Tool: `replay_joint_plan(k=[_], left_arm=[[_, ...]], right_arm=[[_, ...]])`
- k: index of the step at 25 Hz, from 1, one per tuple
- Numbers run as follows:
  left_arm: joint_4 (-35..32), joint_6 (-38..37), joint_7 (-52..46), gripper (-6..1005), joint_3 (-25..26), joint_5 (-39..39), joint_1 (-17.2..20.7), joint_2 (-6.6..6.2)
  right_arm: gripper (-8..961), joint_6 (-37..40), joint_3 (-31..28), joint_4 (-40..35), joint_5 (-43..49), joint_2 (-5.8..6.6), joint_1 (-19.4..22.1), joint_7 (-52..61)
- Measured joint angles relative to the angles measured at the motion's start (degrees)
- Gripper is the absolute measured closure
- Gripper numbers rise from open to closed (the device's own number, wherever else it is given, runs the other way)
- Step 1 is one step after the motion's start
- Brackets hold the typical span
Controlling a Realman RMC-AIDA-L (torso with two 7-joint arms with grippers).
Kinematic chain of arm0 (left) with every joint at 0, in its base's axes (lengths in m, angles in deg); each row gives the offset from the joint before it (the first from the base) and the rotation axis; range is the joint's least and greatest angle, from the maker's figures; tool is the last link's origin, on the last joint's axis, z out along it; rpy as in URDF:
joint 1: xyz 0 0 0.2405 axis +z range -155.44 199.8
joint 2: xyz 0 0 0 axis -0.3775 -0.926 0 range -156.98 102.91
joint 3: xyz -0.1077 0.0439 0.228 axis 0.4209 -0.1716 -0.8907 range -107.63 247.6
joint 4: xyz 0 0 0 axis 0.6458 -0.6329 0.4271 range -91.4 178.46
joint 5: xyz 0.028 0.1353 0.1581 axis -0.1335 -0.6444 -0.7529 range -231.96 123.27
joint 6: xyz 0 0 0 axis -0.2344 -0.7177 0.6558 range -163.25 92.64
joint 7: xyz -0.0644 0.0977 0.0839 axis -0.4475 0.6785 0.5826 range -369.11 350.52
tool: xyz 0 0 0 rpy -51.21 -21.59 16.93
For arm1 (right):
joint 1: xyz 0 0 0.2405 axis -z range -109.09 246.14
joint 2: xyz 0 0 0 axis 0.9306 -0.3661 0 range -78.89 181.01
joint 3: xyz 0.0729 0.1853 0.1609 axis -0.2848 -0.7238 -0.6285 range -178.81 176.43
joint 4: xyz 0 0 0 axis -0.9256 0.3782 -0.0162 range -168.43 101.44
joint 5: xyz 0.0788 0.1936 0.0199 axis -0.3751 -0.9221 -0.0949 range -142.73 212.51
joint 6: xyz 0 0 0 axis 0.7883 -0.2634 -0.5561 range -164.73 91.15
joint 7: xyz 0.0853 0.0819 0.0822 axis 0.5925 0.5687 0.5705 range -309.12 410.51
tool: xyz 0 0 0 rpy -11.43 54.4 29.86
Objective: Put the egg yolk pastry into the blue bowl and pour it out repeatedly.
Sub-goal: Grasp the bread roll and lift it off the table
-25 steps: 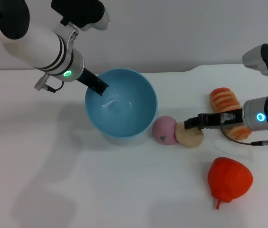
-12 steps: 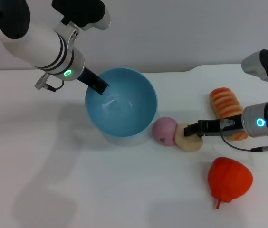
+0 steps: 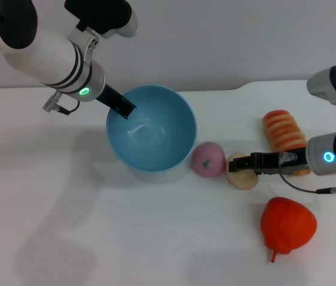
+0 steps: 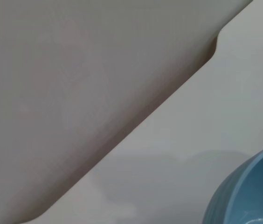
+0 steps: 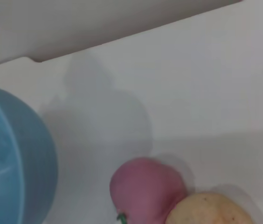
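While the left claw (image 3: 122, 109) holds the rim of the blue bowl (image 3: 151, 129), fingers clamped on it, the right claw (image 3: 243, 165) has slid lower and closer to the robot. Its fingers are now around the egg yolk pastry (image 3: 240, 172), but I cannot tell if they squeeze it yet. That pastry has moved a bit away from the pink bun (image 3: 208, 159) on the desk (image 3: 67, 226). Lifting has not started.

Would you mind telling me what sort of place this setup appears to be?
Probably a robot test bench: a plain white table against a blank wall, with only toy foods such as the egg yolk pastry beside a blue bowl.
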Motion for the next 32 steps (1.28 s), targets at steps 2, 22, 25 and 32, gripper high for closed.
replay_joint_plan(k=[2,22,25,32], left_arm=[[-0.07,-0.03,0.01,999,-0.05,0.00,-0.01,0.00],[0.05,-0.23,-0.37,999,-1.51,0.09,0.01,0.17],[0.21,-0.24,-0.39,998,-1.50,0.09,0.01,0.18],[0.26,-0.40,-0.42,999,-1.48,0.09,0.01,0.17]], right_arm=[[352,-0.68,-0.02,0.62,0.00,0.00,0.04,0.28],[547,-0.90,0.64,-1.23,2.57,-0.02,0.32,1.54],[574,0.11,0.66,-3.08,2.76,-0.04,0.58,1.52],[672,4.40,0.67,-10.56,2.82,-0.10,1.21,1.49]])
